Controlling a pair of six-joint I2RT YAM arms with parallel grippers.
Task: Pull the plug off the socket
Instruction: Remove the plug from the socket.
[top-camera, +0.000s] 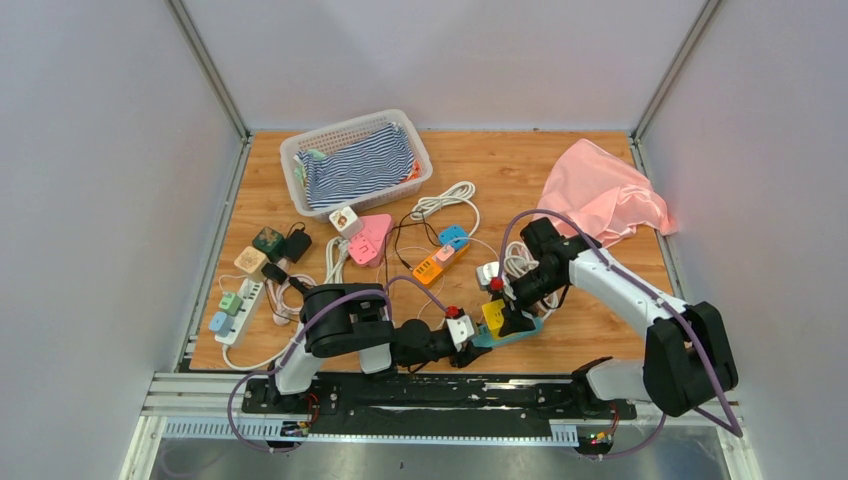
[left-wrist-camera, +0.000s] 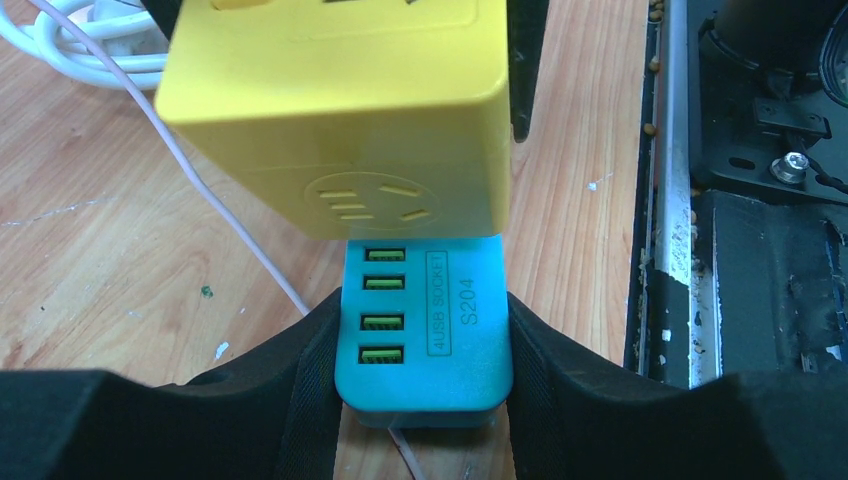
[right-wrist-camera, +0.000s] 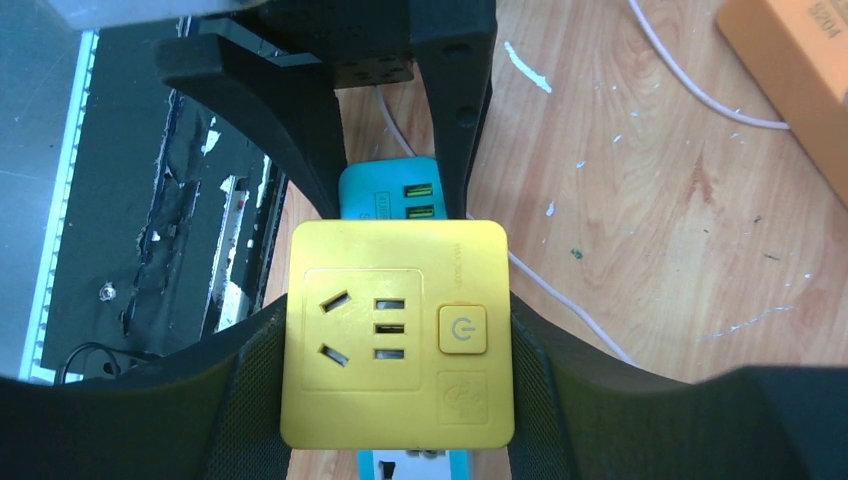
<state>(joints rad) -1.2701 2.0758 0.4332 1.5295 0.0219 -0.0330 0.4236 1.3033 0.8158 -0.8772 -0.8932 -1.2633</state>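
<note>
1. My left end effector (left-wrist-camera: 420, 340) is closed part-way; both pads press on the long sides of the teal socket (left-wrist-camera: 425, 365), at the end that carries the four USB ports. The grip is firm and the socket lies flat on the table (left-wrist-camera: 110, 270).

2. My right end effector (right-wrist-camera: 395, 350) is closed to the width of the yellow plug (right-wrist-camera: 395, 335). One finger bears on each side face. The face with the outlet holes and the power button points toward the right wrist camera.

3. The yellow plug is held at the teal socket. The pins are hidden, so I cannot tell how far, if at all, they are seated.

4. Both items are at the near edge of the table, between the two arms, just beside the black base rail (left-wrist-camera: 760, 200).

5. A thin cable (left-wrist-camera: 230, 230) runs under the socket. A coiled white cable (left-wrist-camera: 60, 45) lies just beyond the plug.

6. Farther out: an orange power strip (top-camera: 428, 270), a white basket (top-camera: 300, 150) holding striped cloth (top-camera: 360, 165), and a pink cloth (top-camera: 600, 195) at the far right.
</note>
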